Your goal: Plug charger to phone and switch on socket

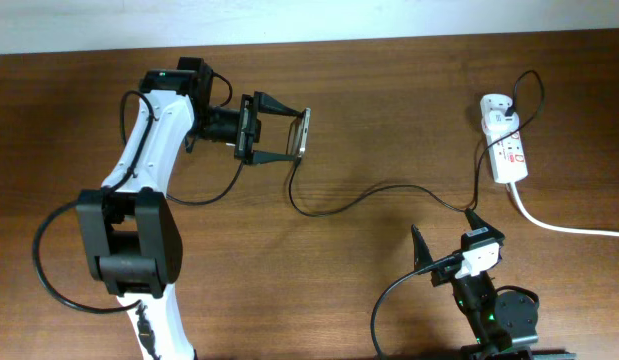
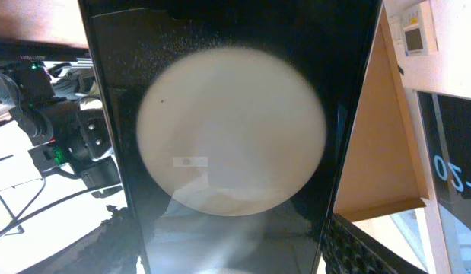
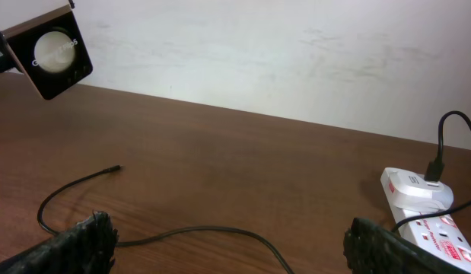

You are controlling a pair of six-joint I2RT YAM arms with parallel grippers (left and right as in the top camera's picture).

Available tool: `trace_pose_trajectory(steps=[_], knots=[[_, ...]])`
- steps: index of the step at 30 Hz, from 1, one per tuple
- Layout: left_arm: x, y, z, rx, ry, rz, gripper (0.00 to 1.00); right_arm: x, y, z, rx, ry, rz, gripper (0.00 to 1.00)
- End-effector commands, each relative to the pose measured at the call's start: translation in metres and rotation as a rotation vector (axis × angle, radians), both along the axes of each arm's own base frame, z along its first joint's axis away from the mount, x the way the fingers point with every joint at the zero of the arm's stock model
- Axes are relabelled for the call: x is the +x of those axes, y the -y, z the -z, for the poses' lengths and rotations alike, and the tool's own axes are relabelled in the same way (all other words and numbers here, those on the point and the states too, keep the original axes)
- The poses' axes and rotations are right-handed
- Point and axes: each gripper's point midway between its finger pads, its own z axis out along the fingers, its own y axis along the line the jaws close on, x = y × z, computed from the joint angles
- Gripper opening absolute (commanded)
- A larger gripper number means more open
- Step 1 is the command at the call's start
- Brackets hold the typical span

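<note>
Above the left part of the table [image 1: 289, 280], the left gripper [image 1: 298, 133] holds the phone [image 1: 305, 128] in the air.
Its two fingers are closed on opposite edges of the phone, and the screen faces the wrist camera. The charger [image 1: 389, 187] lies on the wood with its connector tip near the phone but apart from it, and its white adapter sits in the socket [image 1: 509, 155]. The right gripper [image 3: 227, 236] is wide open and holds nothing.

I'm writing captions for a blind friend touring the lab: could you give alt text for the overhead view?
The left gripper holds a black phone on edge above a wooden table. The black charger cable trails across the table to a white socket strip at the right, and the right gripper sits open nearby.
</note>
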Motion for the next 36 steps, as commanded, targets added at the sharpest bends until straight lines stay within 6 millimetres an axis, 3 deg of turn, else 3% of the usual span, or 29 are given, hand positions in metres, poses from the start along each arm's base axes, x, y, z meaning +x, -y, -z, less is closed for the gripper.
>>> trace_pose_trajectory(steps=[1, 7, 9, 14, 19, 23, 30, 32, 34, 36], knots=[[0.004, -0.003, 0.000, 0.026, 0.004, -0.009, 0.00, 0.000, -0.001, 0.003, -0.006, -0.002, -0.010, 0.99], [0.004, -0.010, 0.023, 0.163, 0.019, -0.006, 0.00, 0.000, -0.001, 0.003, -0.006, -0.002, -0.010, 0.99], [0.004, -0.019, 0.040, 0.279, 0.022, -0.002, 0.00, 0.000, -0.001, 0.003, -0.006, -0.002, -0.010, 0.99], [0.001, -0.033, 0.062, 0.431, 0.020, 0.005, 0.00, 0.000, -0.001, 0.003, -0.006, -0.002, -0.010, 0.99], [0.002, -0.055, 0.086, 0.616, 0.039, 0.012, 0.00, -0.001, -0.002, 0.003, -0.006, -0.002, -0.011, 0.99], [0.003, -0.085, 0.108, 0.832, 0.057, 0.020, 0.00, 0.000, -0.001, 0.003, -0.006, -0.002, -0.010, 0.99], [0.002, -0.116, 0.121, 1.032, 0.050, 0.022, 0.00, 0.000, -0.001, 0.002, -0.006, -0.001, -0.006, 0.99], [0.003, -0.126, 0.124, 1.090, 0.059, 0.023, 0.00, 0.000, -0.002, -0.007, -0.001, 0.038, -0.014, 0.99], [0.009, -0.139, 0.127, 1.165, 0.090, 0.023, 0.00, -0.009, -0.026, -0.020, 0.005, 0.093, -0.163, 0.99], [0.014, -0.140, 0.128, 1.173, 0.122, 0.025, 0.00, -0.011, -0.031, -0.024, 0.059, 0.079, -0.195, 0.99]])
